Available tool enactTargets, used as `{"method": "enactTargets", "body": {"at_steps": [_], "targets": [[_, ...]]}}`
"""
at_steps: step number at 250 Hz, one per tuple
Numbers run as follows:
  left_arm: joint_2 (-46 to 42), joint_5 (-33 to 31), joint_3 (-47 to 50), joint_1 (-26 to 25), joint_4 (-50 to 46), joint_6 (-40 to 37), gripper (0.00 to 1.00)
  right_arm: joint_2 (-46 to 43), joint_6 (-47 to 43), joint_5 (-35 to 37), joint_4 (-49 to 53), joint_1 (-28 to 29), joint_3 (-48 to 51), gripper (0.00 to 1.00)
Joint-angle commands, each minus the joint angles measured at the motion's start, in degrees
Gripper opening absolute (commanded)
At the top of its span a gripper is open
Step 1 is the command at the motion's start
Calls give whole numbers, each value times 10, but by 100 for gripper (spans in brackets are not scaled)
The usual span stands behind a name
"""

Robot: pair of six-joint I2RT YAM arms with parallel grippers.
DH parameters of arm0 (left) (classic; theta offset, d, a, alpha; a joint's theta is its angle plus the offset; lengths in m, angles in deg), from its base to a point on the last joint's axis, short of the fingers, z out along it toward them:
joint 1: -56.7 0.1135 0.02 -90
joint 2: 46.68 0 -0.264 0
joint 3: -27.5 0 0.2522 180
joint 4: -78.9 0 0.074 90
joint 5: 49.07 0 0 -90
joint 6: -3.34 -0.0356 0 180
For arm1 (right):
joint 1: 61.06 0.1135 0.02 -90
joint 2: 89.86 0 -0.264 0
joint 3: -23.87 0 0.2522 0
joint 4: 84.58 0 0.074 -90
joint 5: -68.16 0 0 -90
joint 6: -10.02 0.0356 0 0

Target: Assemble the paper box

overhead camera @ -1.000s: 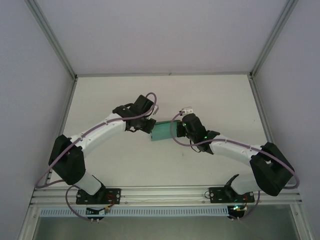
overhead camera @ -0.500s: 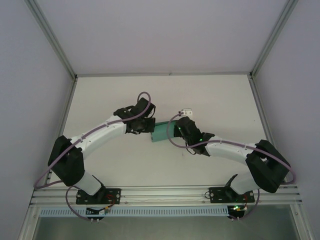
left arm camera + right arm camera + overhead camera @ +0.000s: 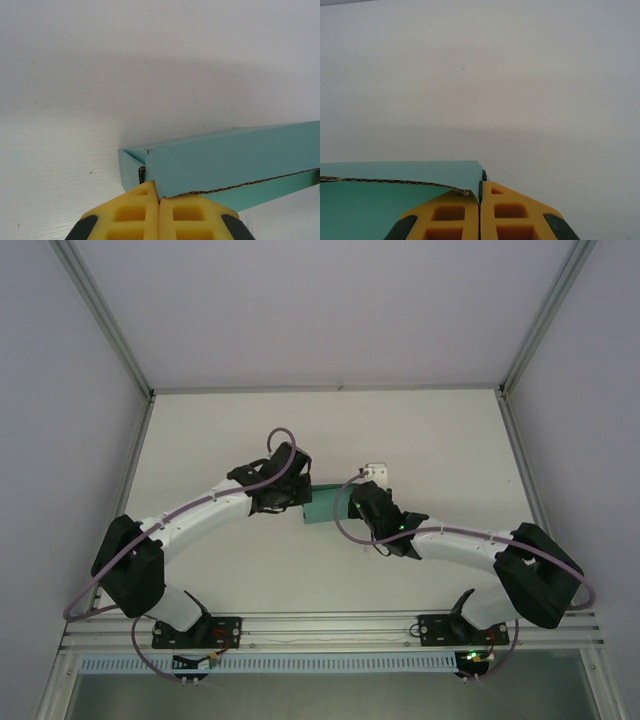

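The teal paper box point(image 3: 322, 506) was located at the middle of the tabletop point(image 3: 440, 440), between the two arms. The left fingers point(image 3: 132, 215) were pressed together, pinching a flap corner at one end of the box. The right fingers point(image 3: 515, 212) were likewise pressed together, clamping the card edge at the opposite end.

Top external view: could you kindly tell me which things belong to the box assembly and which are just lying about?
Part of the job:
- paper box, teal card, between the two arms
- left gripper, shut on a box flap
- right gripper, shut on the box's edge

Just there:
- table, white
- frame rail along the near edge
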Motion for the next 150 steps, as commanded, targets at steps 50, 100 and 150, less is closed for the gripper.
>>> {"method": "enactTargets", "body": {"at_steps": [50, 100, 150], "targets": [[6, -37, -32, -12, -167, 12, 0, -9, 9, -9, 77, 7, 25, 6], [19, -39, -18, -12, -177, 15, 15, -8, 2, -5, 80, 6, 23, 7], [0, -4, -7, -14, -147, 16, 14, -9, -1, -5, 81, 7, 22, 6]]}}
